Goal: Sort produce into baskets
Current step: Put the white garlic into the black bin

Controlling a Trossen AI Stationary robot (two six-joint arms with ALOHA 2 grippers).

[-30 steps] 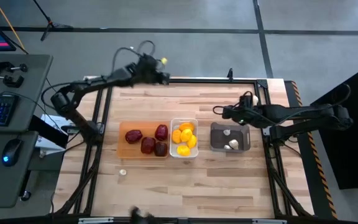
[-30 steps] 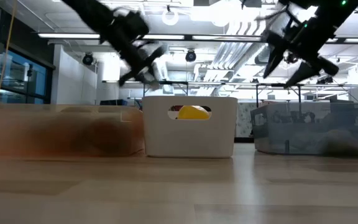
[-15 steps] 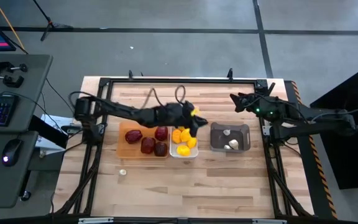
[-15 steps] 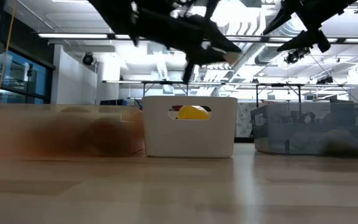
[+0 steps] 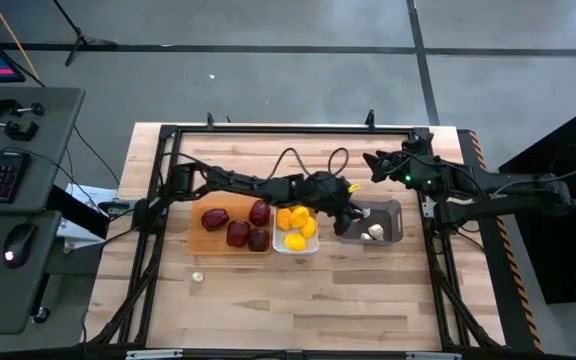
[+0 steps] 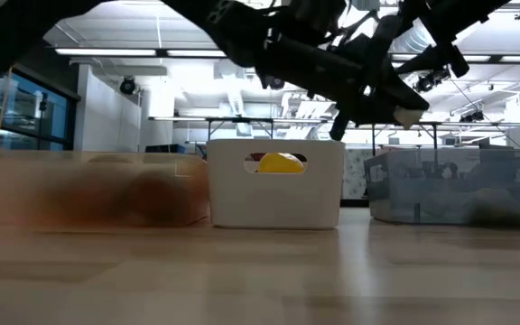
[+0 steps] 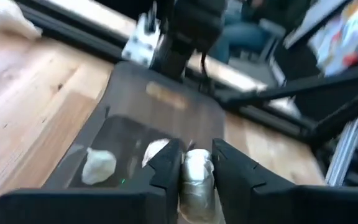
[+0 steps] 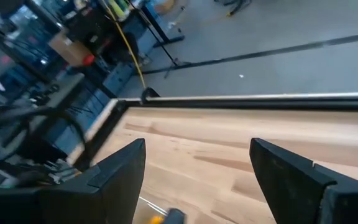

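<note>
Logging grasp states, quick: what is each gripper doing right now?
Left gripper: shut on a garlic bulb, over the grey bin.
Right gripper: open, empty, above the table's far right.

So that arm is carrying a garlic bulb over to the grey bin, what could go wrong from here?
The left tool pinches the garlic bulb only by its sides, so it might slip and land outside the grey bin. That arm reaches across the white bin full of lemons and could bump it. The right tool, open, waits close beyond the grey bin, so the arms could clash.
</note>
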